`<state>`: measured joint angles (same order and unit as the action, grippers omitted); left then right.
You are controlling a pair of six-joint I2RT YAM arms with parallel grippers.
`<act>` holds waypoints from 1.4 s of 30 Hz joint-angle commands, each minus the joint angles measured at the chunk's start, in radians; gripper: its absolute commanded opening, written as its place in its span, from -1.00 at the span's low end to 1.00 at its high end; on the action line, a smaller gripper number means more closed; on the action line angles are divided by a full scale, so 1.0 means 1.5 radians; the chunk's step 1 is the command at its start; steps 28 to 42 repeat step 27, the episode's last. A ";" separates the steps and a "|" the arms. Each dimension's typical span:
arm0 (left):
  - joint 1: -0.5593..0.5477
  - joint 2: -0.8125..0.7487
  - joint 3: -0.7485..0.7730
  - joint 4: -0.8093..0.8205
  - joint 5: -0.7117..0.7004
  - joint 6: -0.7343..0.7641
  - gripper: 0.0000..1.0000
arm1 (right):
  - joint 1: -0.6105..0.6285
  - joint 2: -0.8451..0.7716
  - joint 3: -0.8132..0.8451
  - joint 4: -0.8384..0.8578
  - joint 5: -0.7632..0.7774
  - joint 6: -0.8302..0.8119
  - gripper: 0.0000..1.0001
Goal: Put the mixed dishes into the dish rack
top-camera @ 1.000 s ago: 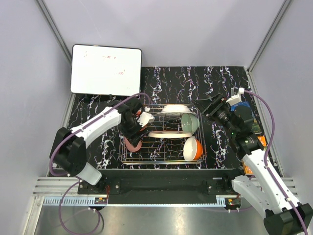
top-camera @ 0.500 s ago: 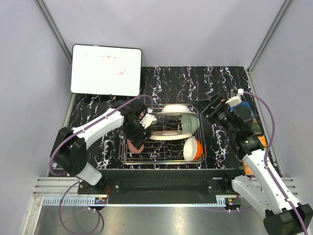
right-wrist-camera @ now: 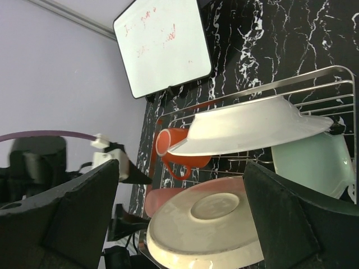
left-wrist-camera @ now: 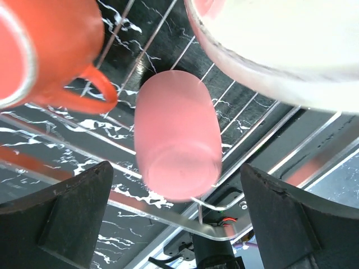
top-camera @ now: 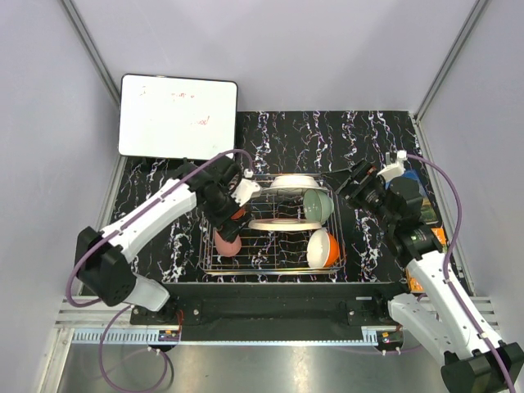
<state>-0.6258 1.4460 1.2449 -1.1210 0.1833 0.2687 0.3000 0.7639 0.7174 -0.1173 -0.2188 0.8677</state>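
Observation:
The dish rack (top-camera: 270, 267) holds every dish I can see. The white plate (top-camera: 292, 182) and the pink-cream plate (top-camera: 274, 223) lean across its middle. The green bowl (top-camera: 318, 206) and the orange bowl (top-camera: 322, 248) sit at its right end. The orange mug (left-wrist-camera: 50, 50) and the pink cup (left-wrist-camera: 176, 145) lie at the left end. My left gripper (left-wrist-camera: 179, 224) hangs open above the pink cup, with its fingers (left-wrist-camera: 61, 207) apart from it. My right gripper (top-camera: 348, 187) is open and empty just outside the rack's right end, facing the plates (right-wrist-camera: 207, 224).
A whiteboard (top-camera: 178, 117) leans at the back left. Colourful books (top-camera: 413, 192) lie on the table's right side, under my right arm. Grey walls close in both sides, and the arm bases line the near edge.
Both grippers have opened wider. The left gripper has drawn up and back from the pink cup, which stays lying in the rack. The right arm has barely moved.

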 commanded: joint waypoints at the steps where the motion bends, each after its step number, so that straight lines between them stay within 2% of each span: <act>1: -0.002 -0.053 0.056 -0.058 -0.011 0.004 0.98 | -0.004 0.000 0.023 -0.024 0.036 -0.033 0.99; 5: -0.002 -0.097 0.094 -0.086 -0.023 0.001 0.98 | -0.004 0.030 0.068 -0.084 0.063 -0.069 1.00; 9: 0.004 -0.133 0.141 -0.087 -0.080 0.007 0.98 | -0.003 0.118 0.139 -0.225 0.118 -0.117 0.99; 12: 0.031 -0.151 0.167 -0.070 -0.105 0.011 0.98 | -0.004 0.158 0.181 -0.286 0.159 -0.137 0.99; 15: 0.079 -0.173 0.172 -0.036 -0.090 0.015 0.98 | -0.003 0.151 0.191 -0.298 0.189 -0.147 1.00; 18: 0.153 -0.192 0.150 0.009 -0.066 0.026 0.98 | -0.004 0.118 0.180 -0.284 0.197 -0.157 0.99; 19: 0.200 -0.194 0.146 0.017 -0.055 0.027 0.98 | -0.004 0.112 0.179 -0.282 0.200 -0.158 0.99; 22: 0.280 -0.184 0.139 0.030 0.008 0.034 0.98 | -0.004 0.097 0.183 -0.287 0.212 -0.167 0.99; 26: 0.348 -0.171 0.128 0.041 0.056 0.028 0.98 | -0.004 0.091 0.190 -0.298 0.218 -0.178 0.99; 42: 0.355 -0.169 0.123 0.045 0.062 0.026 0.98 | -0.004 0.088 0.189 -0.299 0.217 -0.180 0.99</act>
